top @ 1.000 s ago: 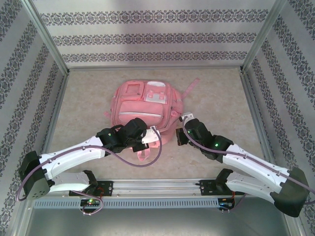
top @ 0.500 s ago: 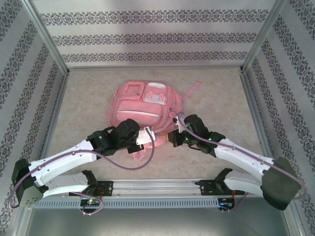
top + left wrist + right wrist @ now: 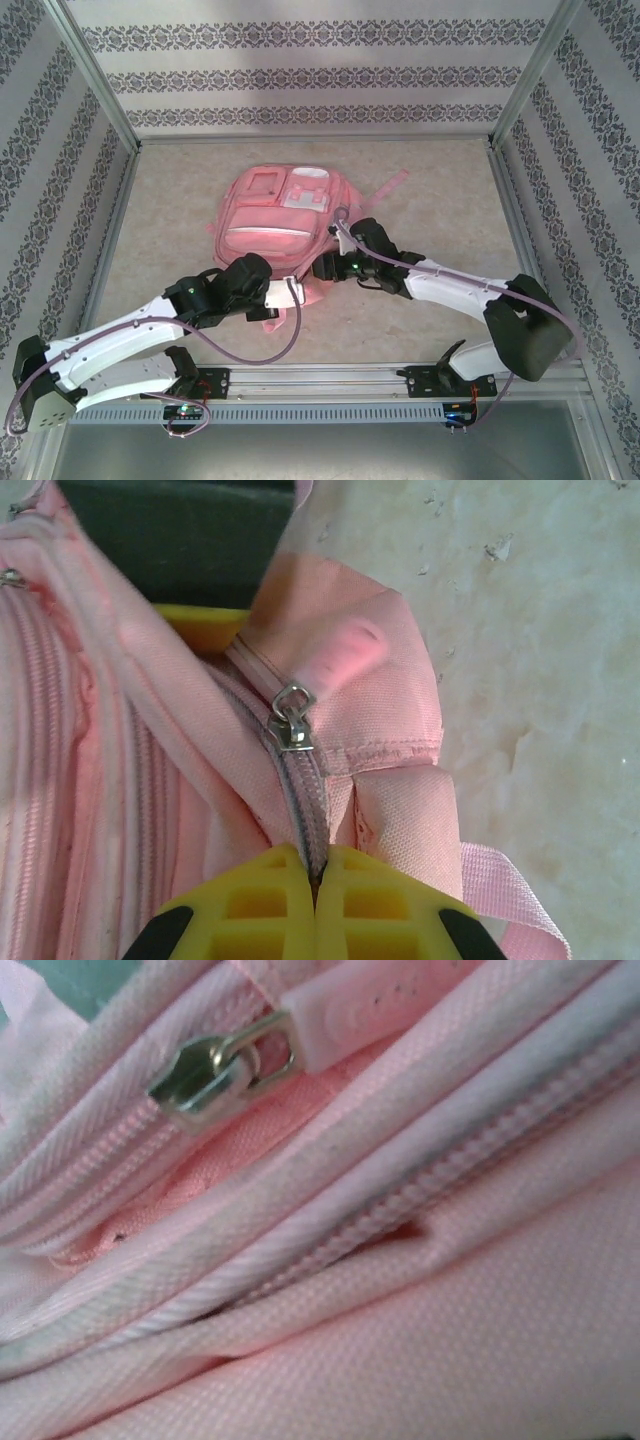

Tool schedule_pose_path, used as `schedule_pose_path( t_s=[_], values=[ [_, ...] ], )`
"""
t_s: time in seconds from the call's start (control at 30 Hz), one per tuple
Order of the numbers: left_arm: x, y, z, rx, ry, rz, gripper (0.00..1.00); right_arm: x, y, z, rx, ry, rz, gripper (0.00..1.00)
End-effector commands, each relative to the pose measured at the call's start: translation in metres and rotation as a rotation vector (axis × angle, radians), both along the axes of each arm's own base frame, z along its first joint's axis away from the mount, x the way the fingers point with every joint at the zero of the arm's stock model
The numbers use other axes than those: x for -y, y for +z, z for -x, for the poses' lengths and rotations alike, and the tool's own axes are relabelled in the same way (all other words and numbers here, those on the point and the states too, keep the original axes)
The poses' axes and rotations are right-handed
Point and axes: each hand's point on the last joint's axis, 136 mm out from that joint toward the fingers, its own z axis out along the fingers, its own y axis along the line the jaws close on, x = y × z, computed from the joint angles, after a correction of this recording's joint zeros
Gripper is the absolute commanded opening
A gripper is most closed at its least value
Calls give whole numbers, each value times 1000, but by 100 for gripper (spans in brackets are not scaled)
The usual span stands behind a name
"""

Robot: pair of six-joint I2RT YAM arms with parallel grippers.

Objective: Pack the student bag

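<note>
From above, the pink bag (image 3: 275, 215) lies mid-surface (image 3: 440, 190). The left gripper (image 3: 296, 293) and the right gripper (image 3: 325, 268) crowd its near edge, and the right one is partly spread.

Left wrist: the yellow fingers (image 3: 260, 905) are pressed together, pinching the bag's zipper seam just below a metal pull (image 3: 292, 720).

Right wrist: pink folds and a silver slider (image 3: 215, 1075) sit close against the lens.

A: Bag (image 3: 270, 225)?
B: Pink woven cloth, matt; coarse weave seen close up, white corded trim.
A: Zip slider (image 3: 205, 1080)?
B: Silvery metal, lightly glossy. Pull tab (image 3: 380, 1000) smooth, pale, rubbery-looking.
A: Fingers (image 3: 250, 900)?
B: Yellow moulded plastic, matt, gridded with hollows.
A: Table (image 3: 540, 630)?
B: Pale, stone-like, matt, pitted and chipped.
</note>
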Motion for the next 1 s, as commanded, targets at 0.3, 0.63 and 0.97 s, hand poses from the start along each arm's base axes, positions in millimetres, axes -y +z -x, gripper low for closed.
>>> schedule_pose_path(
  t_s=[0.3,0.63,0.97],
  values=[
    [11,-3,14,50,-132,14,0,-52,40,38,20,280,-323,46],
    [12,10,14,74,-112,92,0,24,39,52,296,127,-21,37],
    [15,16,16,50,-117,115,0,-15,37,104,285,343,-45,41]
  ],
)
